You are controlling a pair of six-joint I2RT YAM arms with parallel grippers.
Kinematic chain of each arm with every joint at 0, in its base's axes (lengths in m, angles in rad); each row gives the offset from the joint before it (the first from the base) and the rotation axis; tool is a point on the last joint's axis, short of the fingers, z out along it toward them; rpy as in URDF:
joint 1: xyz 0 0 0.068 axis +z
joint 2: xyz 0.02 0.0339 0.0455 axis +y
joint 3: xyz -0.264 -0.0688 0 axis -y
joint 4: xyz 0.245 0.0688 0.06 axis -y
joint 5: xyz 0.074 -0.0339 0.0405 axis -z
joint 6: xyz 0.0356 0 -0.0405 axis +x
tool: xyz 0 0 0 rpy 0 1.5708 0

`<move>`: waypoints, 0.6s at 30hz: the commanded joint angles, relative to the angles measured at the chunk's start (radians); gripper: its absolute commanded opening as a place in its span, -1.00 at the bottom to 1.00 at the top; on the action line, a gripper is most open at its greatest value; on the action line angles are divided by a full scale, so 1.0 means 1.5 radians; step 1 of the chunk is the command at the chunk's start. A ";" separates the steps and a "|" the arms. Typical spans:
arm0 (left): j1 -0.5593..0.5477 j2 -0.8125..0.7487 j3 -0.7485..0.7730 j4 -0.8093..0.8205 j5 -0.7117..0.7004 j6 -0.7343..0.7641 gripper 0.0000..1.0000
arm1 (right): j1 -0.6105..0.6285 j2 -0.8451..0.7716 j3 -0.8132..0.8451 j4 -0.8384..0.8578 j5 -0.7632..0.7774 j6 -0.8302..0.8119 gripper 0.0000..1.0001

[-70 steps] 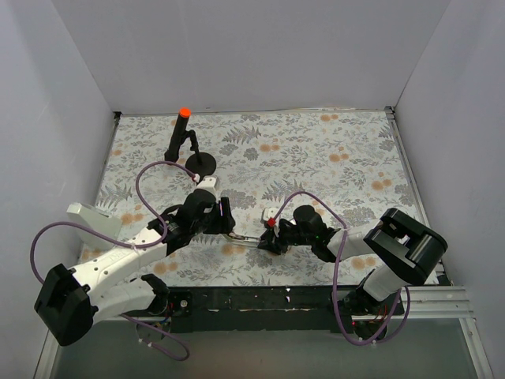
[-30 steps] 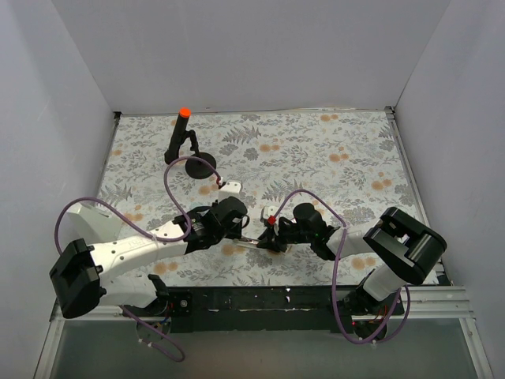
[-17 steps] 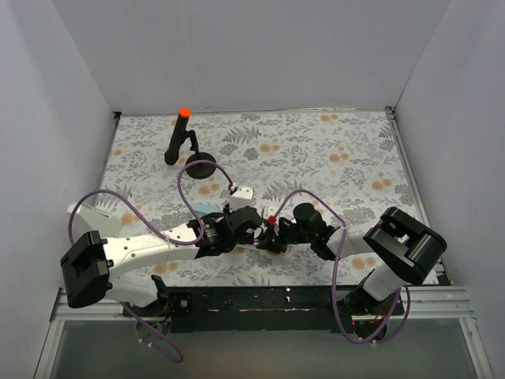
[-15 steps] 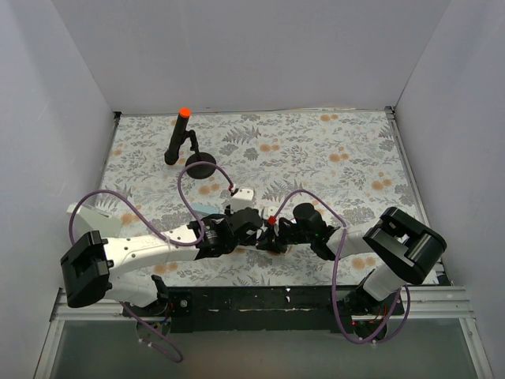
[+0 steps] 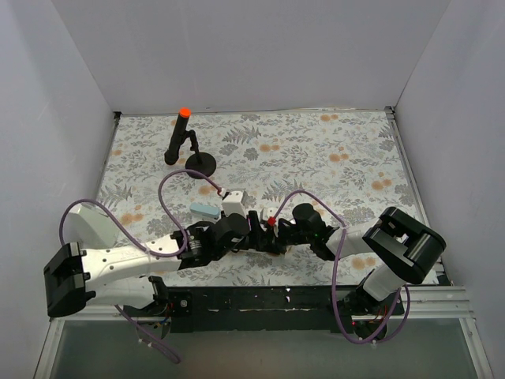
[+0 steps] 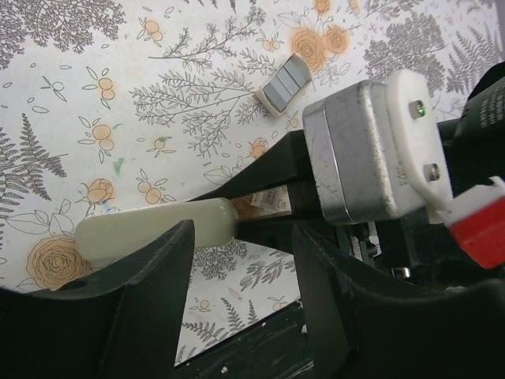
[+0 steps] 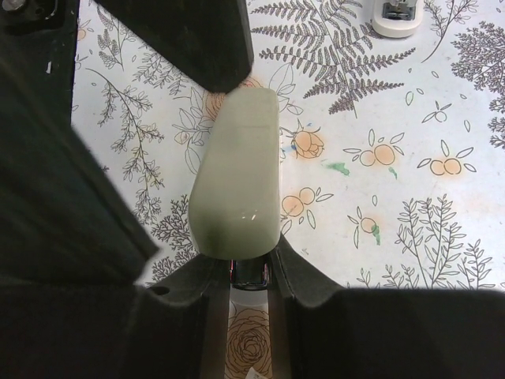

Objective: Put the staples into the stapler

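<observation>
1. Nearest the arm bases, the stapler (image 7: 237, 170) sits over the floral table (image 5: 331, 158). Its near end is pinched between the fingers of the right gripper (image 7: 251, 267).
2. At the stapler's free end, the left gripper (image 6: 241, 237) stands spread, the stapler not between its fingers.
3. Just beyond the stapler, apart from it: the staples (image 6: 282, 83).
4. Beyond-left of the stapler: light blue bar (image 5: 205, 210).
5. Farthest from the stapler: black stand (image 5: 189, 150), orange-tipped.

The stapler (image 6: 150, 233) is held over the table (image 5: 339, 142) near the middle of its near edge, the staples (image 6: 284, 82) close by but apart; a bar (image 5: 205, 211) lies to its left, a stand (image 5: 177, 138) towards the far left corner
</observation>
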 commanded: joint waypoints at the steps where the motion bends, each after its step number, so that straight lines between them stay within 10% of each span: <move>1: -0.004 -0.059 -0.008 0.016 -0.034 -0.019 0.08 | 0.006 -0.008 0.024 0.035 -0.005 -0.003 -0.74; 8: 0.026 -0.126 -0.025 -0.035 -0.097 0.001 0.26 | 0.004 -0.050 0.014 -0.005 0.033 0.002 -0.19; 18: 0.166 -0.274 -0.103 -0.042 -0.118 0.078 0.54 | 0.004 -0.158 0.008 -0.181 0.089 0.005 -0.07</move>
